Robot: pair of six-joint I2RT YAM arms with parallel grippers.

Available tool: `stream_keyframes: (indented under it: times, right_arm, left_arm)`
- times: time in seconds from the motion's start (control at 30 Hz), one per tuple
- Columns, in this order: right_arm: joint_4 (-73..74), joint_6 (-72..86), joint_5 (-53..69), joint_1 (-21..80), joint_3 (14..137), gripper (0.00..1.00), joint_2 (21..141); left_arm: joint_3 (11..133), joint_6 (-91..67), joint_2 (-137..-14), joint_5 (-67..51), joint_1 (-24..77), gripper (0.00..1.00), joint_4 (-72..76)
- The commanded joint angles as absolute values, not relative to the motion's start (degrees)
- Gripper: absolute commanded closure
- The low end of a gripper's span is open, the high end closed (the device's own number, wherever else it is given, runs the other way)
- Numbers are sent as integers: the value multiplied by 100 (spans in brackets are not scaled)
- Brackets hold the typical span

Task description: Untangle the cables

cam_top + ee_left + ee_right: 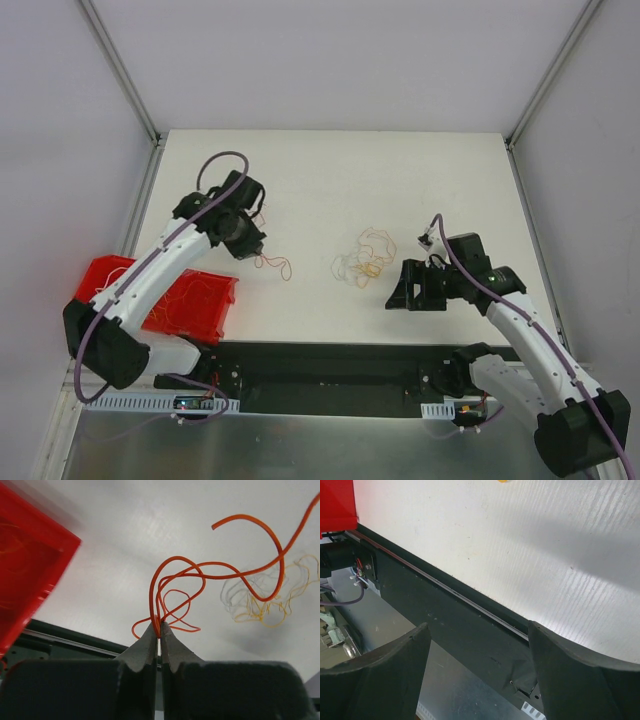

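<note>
Left pincer (159, 628), shut tight on red cable (235, 575), hangs over tabletop's (330, 170) left side. Tabletop is white, w/ red bin (195, 305) at near-left edge. Right pincer (477, 632) gapes wide, empty, by front edge. Yellow-whitish cable tangle (365, 258) lies mid-tabletop, betw. both pincers, apart from red cable.
</note>
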State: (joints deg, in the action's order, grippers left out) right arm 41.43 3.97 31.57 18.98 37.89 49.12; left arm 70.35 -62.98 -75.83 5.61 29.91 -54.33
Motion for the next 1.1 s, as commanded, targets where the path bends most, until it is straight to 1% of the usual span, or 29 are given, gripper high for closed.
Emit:
stream_keyframes:
  times: [0.0,0.1,0.23,0.33,0.4,0.47,0.63,0.8,0.97,1.07]
  right_arm:
    - [4122,316,3305,1863,3832,20,5062]
    - [4096,334,3296,1855,3815,20,5089]
    - [4052,360,3287,1863,3779,20,5133]
    - [4026,369,3296,1863,3797,20,5203]
    - [4043,360,3287,1846,3806,20,5238]
    - [4034,369,3287,1854,3823,20,5256]
    - [4025,396,3278,1854,3797,21,5230]
    - [4043,396,3261,1846,3779,21,5203]
    - [4008,395,3252,1854,3771,21,5229]
    - [3999,387,3261,1846,3770,21,5247]
  left_arm:
    - [7339,-5301,-6927,2142,2594,100,-6678]
    - [7181,-4949,-6470,2836,2321,100,-7039]
    - [6926,-4343,-5969,3891,2233,100,-7119]
    - [6715,-4078,-5906,4201,2110,100,-7154]
    - [6575,-4226,-5941,3791,2004,100,-7286]
    - [6382,-4752,-5994,3342,1969,100,-7487]
    - [5355,-5992,-6134,2524,1864,100,-7638]
    - [4774,-6713,-6223,1593,1758,100,-7611]
    - [4246,-6654,-6345,810,1565,100,-6990]
    - [4175,-6320,-6643,642,1407,100,-6593]
